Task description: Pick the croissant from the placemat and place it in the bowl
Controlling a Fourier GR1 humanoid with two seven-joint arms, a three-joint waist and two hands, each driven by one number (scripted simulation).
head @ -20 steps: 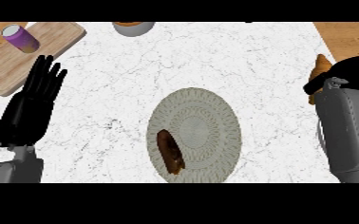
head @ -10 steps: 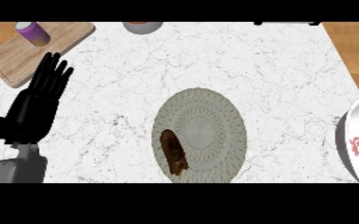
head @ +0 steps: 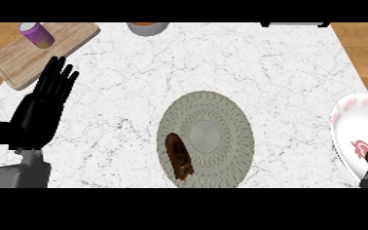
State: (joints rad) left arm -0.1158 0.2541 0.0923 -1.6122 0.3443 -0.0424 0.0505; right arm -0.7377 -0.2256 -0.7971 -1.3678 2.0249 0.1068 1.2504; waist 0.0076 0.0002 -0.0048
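Dark brown item lies untouched on the lower-left part of the round placemat [head: 215,122] at frame centre, bowl [head: 350,134] waits at the right edge, left robot hand [head: 43,108] rests at left with fingers straight and spread, holding nothing; right robot hand just in view over the bowl.

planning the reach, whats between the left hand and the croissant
In the head view, bare marble counter and the placemat with the dark brown item lie between the open left hand and the croissant, which is off to the right by the bowl.
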